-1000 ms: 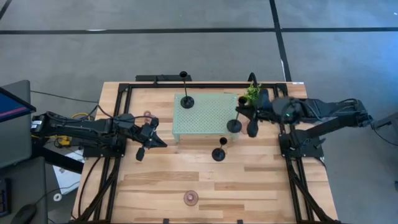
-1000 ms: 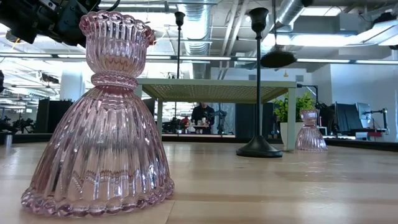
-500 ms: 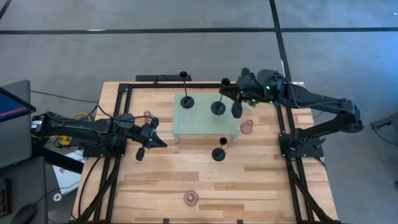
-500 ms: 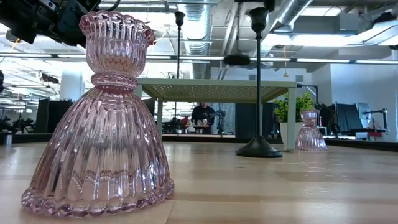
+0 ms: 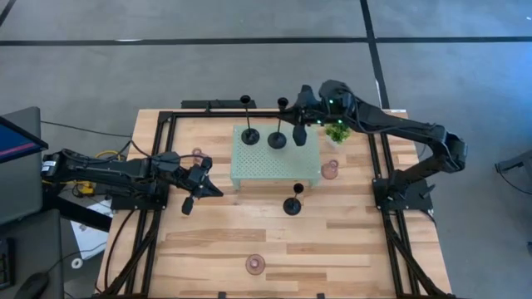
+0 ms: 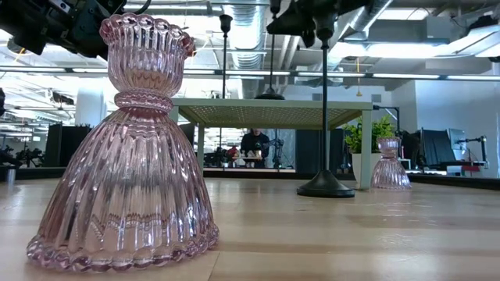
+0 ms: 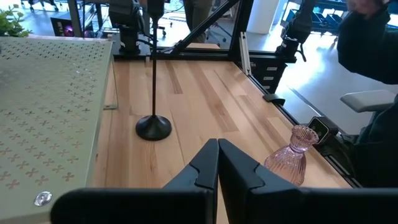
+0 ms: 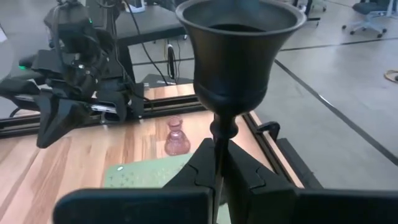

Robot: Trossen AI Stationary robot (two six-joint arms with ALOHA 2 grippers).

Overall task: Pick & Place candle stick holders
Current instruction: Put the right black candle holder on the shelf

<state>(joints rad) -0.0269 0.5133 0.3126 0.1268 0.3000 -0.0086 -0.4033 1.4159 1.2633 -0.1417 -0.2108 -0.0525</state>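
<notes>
My right gripper (image 5: pixel 291 116) is shut on a black candle stick holder (image 5: pixel 278 133) over the pale green tray (image 5: pixel 258 162). Its disc base (image 6: pixel 271 95) is at the tray's top; touching or just above, I cannot tell. A second black holder (image 5: pixel 249 133) stands on the tray. A third (image 5: pixel 293 204) stands on the table before it. Pink glass holders stand beside the tray's left (image 5: pixel 197 154), beside its right (image 5: pixel 330 170) and near the front edge (image 5: pixel 255 265). My left gripper (image 5: pixel 198 187) is shut and empty left of the tray. My right gripper pinches the black holder's thin stem (image 8: pixel 217 146) between its two fingers, just below the cup (image 8: pixel 239 43). The fingers (image 8: pixel 249 177) come from the table's right side and lie across the stem. The holder stands upright in the hold, its base over the tray.
A small green potted plant (image 5: pixel 337 130) stands at the tray's far right corner, under my right arm. Black frame rails (image 5: pixel 166 124) border the table. Open wood lies between the tray and the near edge.
My right gripper has carried the black holder from the tray's right edge toward the table's left and far side, over the tray, and then down. The holder stays upright. The pink holder right of the tray, hidden by the arm before, now shows.
</notes>
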